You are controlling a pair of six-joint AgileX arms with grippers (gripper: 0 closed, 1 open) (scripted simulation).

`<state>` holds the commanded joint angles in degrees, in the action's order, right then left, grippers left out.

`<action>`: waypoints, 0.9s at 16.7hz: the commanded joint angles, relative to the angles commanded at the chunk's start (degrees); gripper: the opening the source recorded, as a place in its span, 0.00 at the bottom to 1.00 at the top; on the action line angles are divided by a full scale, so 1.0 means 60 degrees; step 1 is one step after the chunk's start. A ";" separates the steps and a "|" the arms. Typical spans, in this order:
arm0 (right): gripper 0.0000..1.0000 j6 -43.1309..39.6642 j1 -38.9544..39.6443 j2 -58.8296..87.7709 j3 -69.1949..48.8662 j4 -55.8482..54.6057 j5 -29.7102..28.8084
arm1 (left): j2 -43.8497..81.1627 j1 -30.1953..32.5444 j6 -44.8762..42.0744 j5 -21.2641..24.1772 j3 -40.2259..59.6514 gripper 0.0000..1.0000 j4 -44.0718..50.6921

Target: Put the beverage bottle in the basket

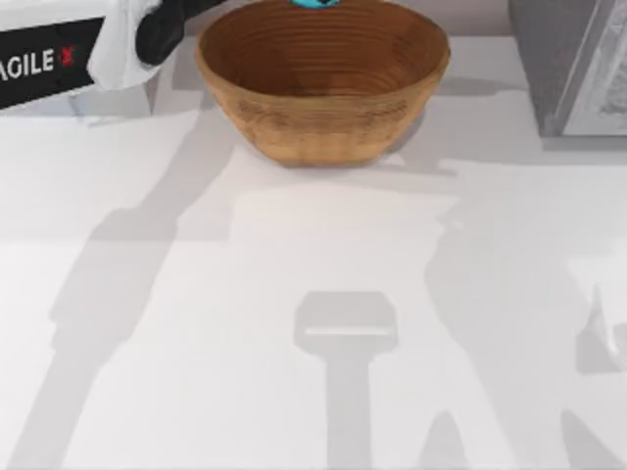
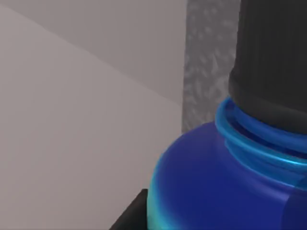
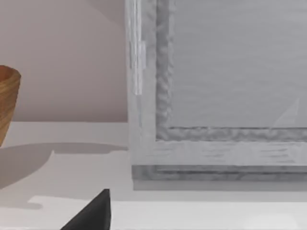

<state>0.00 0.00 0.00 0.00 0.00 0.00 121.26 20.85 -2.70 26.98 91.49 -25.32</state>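
The brown woven basket [image 1: 323, 78] stands at the back middle of the table; its edge also shows in the right wrist view [image 3: 7, 103]. A cyan sliver of the beverage bottle [image 1: 315, 3] peeks in at the top view's upper edge, over the basket's far rim. The left wrist view shows the bottle [image 2: 225, 182] very close, with its blue shoulder and black cap [image 2: 273, 62]. My left gripper [image 2: 128, 218] is shut on it, a black part showing beside the bottle's body. My left arm [image 1: 118, 44] reaches in from the back left. A black part of my right gripper [image 3: 93, 213] hangs low near the cabinet.
A grey cabinet [image 1: 573, 69] stands at the back right of the table, close to the basket's right side, and appears large in the right wrist view [image 3: 216, 96]. The white table [image 1: 313, 323] spreads open in front of the basket.
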 joint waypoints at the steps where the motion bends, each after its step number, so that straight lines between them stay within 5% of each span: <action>1: 1.00 0.0000 0.0000 0.0000 0.0000 0.0000 0.0000 | 0.0174 0.0069 0.0017 -0.0074 0.0165 0.00 -0.0044; 5: 1.00 0.0000 0.0000 0.0000 0.0000 0.0000 0.0000 | 0.0251 0.0130 0.0012 -0.0111 0.0234 0.00 -0.0094; 15: 1.00 0.0000 0.0000 0.0000 0.0000 0.0000 0.0000 | 0.0251 0.0130 0.0012 -0.0111 0.0234 0.75 -0.0094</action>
<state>0.00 0.00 0.00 0.00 0.00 0.00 122.76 21.63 -2.62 26.32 92.89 -25.89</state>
